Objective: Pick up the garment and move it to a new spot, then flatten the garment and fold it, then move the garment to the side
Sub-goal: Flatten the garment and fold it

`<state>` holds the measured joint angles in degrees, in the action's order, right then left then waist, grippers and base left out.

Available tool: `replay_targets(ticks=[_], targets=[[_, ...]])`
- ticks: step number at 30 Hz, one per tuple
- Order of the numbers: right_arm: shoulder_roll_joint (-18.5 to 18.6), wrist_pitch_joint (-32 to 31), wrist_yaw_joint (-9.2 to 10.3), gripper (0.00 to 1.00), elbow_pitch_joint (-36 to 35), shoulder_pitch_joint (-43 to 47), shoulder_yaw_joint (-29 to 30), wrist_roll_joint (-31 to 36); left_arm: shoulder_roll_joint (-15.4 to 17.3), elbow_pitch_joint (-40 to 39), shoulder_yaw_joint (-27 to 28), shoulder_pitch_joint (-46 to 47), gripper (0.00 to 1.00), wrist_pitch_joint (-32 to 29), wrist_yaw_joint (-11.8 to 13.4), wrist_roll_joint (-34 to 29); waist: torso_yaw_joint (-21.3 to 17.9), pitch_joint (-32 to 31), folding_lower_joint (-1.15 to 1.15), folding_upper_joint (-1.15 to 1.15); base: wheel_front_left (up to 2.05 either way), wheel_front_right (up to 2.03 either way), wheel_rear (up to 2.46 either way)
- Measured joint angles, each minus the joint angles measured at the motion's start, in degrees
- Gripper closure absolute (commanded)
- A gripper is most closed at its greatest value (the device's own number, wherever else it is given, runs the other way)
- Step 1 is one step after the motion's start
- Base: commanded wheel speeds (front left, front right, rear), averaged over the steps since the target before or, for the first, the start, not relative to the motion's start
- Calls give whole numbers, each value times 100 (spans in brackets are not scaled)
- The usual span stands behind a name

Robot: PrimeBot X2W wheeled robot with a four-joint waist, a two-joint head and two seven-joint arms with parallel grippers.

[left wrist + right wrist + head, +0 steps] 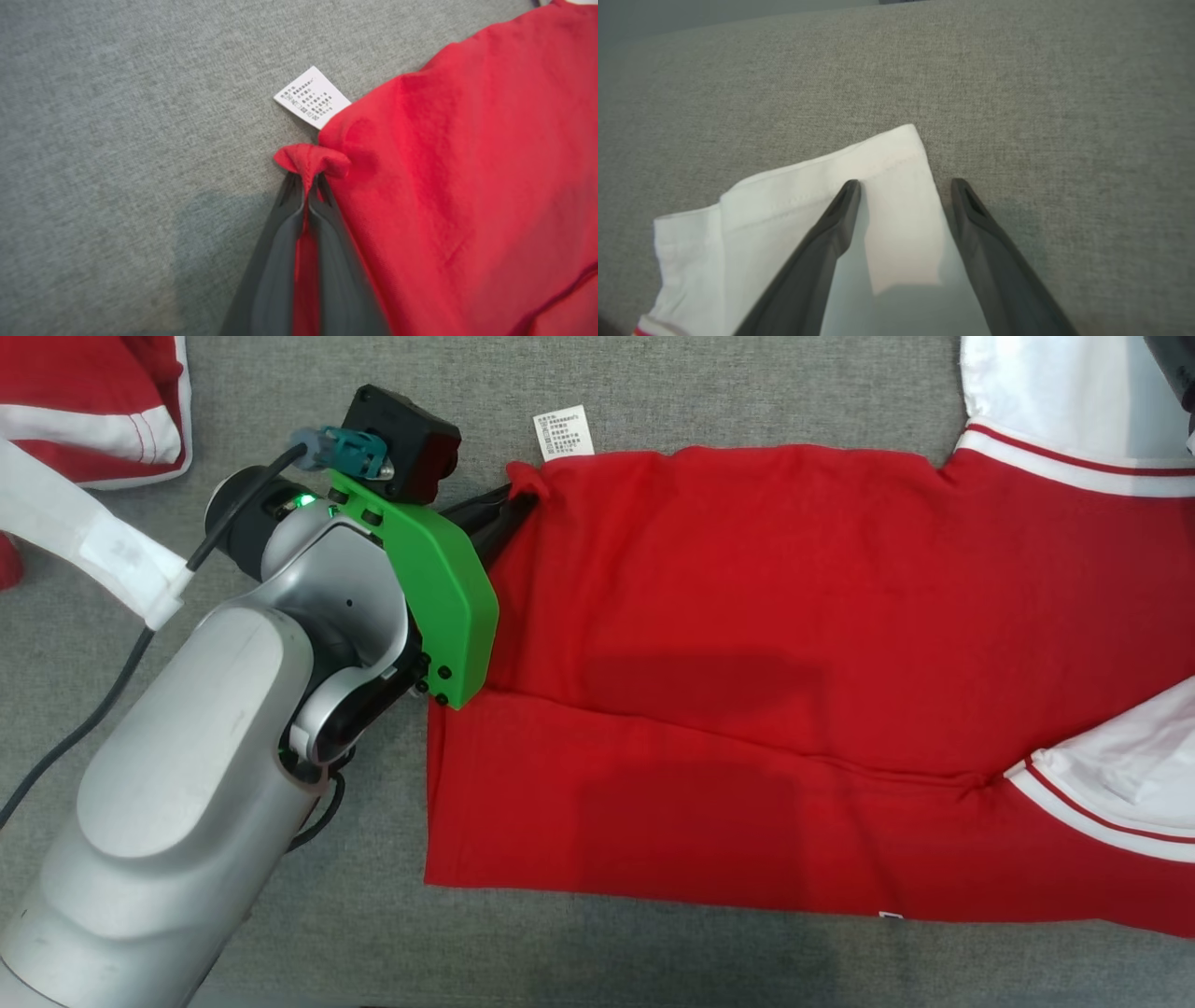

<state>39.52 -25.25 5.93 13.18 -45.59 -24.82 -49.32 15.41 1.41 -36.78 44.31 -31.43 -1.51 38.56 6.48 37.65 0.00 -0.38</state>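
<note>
Red garment [747, 644] with white sleeves lies spread flat on the grey cloth-covered desk [747, 392]; a layered edge crosses its middle. At its upper left corner the left claw [518, 502] is pressed together, pinching a small bunch of red cloth between the fingertips [289, 186]. A white care label [312, 97] lies on the desk just beside that corner. The right claw [906, 184] is spread wide over the hem corner of a white sleeve [784, 200], one finger above cloth, the other above bare desk; contact is hard to judge, possibly hovering. A second red-and-white garment [84, 411] sits at far left, well apart.
</note>
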Motion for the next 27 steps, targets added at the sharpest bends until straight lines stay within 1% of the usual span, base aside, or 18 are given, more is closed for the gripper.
replay_targets(ticks=[5, 6, 7, 8, 11, 14, 17, 21, 23, 27], targets=[[-64, 87, -1, 0, 170, -206, -27, 43, -40, 37, -5, 38, 100, 80, -8, -1, 98, 91, 0, 0, 0, 0, 0], [-83, 104, -3, 26, 201, -228, -30, 51, -49, 45, -8, 42, 100, 89, -8, -1, 107, 95, 0, 0, 0, 0, 0], [-102, 111, -4, 64, 232, -237, -31, 51, -54, 68, -14, 45, 100, 120, -10, -1, 111, 94, 0, 0, 0, 0, 0], [-111, 138, -12, 100, 266, -240, -32, 51, -63, 92, -13, 47, 100, 123, -30, -1, 113, 90, 0, 0, 0, 0, 0], [-159, 152, -38, 100, 380, -257, -31, 36, -89, 157, -11, 55, 100, 133, -51, -1, 112, 71, 0, 0, 0, 0, 0], [-227, 160, -107, 100, 439, -300, -49, 29, -98, 213, -8, 55, 100, 176, -52, -1, 99, 48, 0, 0, 0, 0, 0], [-333, 279, -154, 100, 550, -321, -67, 24, -96, 327, 18, 54, 100, 243, -52, -1, 62, 6, 0, 0, 0, 0, 0], [-425, 467, -271, 100, 642, -319, -53, -24, -94, 517, 79, 40, 100, 389, -52, -1, 8, -93, 0, 0, 0, 0, 0], [-505, 613, -399, 100, 660, -302, -14, -85, -92, 676, 132, 14, 100, 487, -52, 0, -31, -204, 0, 0, 0, 0, 0], [-510, 780, -580, 100, 649, -143, -7, -127, -33, 849, 164, -141, 100, 584, -52, 9, -90, -390, 0, 0, 0, 0, 0]])
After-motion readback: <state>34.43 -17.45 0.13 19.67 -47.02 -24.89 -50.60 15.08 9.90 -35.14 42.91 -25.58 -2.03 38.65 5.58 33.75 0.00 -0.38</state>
